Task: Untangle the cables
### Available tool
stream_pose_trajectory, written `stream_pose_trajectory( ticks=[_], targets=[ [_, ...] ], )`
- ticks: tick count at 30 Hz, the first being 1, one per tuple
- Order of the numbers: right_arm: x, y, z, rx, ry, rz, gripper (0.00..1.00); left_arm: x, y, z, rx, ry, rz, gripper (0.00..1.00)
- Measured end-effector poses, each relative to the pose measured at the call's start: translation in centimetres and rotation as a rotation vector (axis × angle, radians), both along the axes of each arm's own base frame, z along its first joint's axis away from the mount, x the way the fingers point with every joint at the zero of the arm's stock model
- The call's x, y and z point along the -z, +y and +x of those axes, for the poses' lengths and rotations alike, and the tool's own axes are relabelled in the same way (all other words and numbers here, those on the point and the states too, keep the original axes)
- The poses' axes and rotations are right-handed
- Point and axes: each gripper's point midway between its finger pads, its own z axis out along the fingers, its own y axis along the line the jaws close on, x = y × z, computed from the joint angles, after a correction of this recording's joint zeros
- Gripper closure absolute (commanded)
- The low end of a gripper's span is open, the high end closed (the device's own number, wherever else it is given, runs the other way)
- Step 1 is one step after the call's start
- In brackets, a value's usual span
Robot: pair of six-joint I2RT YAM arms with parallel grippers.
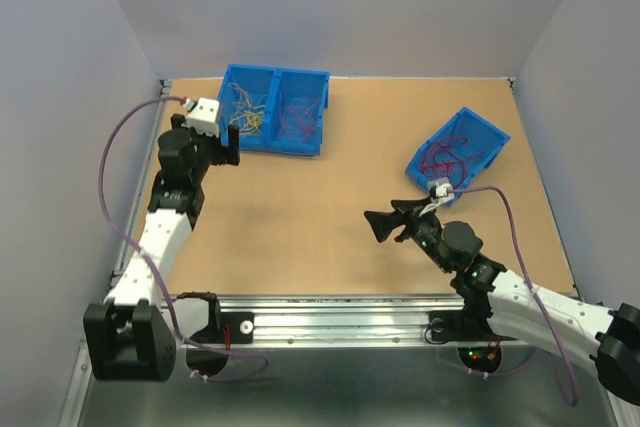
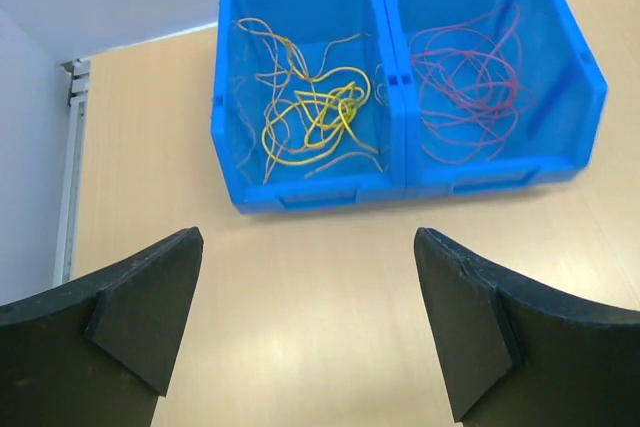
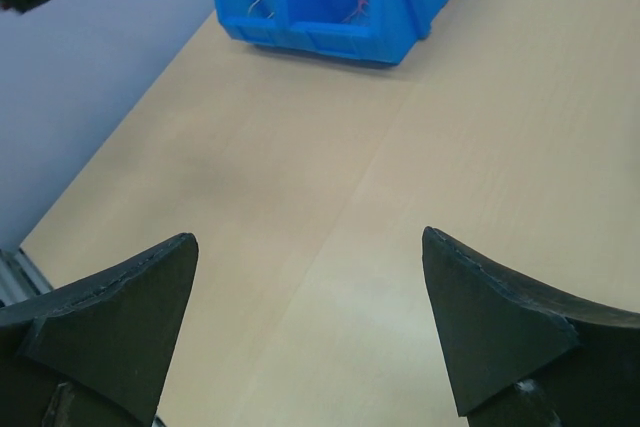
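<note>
A double blue bin [image 2: 320, 192] is sitting on the tabletop [image 2: 300, 287] just ahead of the left fingers [image 2: 140, 307], which are standing wide apart and holding nothing. Yellow and orange cables [image 2: 315, 117] are lying in its left compartment and pink-red cables [image 2: 465, 87] in its right. The right fingers [image 3: 500, 317] are also spread open and empty, hovering low and pointing at that bin far ahead. A single blue bin [image 1: 487, 130] holding red cables [image 1: 445, 159] is sitting behind them.

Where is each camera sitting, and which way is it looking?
Top camera: above and behind, looking down on the tan wooden table; left arm and right arm show.
Left wrist camera: faces the double blue plastic bin of thin yellow cables and pinkish-red cables; open left gripper shows.
Right wrist camera: low over the table, faces that bin from afar; open right gripper shows.
Shared: all see that bin.
</note>
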Motion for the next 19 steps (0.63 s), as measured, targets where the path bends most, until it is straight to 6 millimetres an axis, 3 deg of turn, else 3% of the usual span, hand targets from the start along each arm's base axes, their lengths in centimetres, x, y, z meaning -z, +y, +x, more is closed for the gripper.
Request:
stream_pose_trajectory(
  ticks=[4,8,10,19],
  targets=[
    [0.0,-1.4,0.6,0.073,-0.017,-0.016,0.02,0.0,0.7,-4.8,-0.024,-0.122,0.006,0.01],
    [0.3,-2.6,1.0,0.136,-0.024,-0.047,0.02,1.8,1.1,-8.3,-0.036,-0.197,0.009,0.01],
    [0.6,-3.1,1.2,0.161,-0.024,-0.057,0.02,2.9,1.0,-9.2,-0.028,-0.203,0.014,0.01],
    [2.4,-4.1,1.3,0.204,0.008,-0.102,0.06,1.9,0.0,-11.0,0.038,-0.317,0.022,0.01]
  ],
)
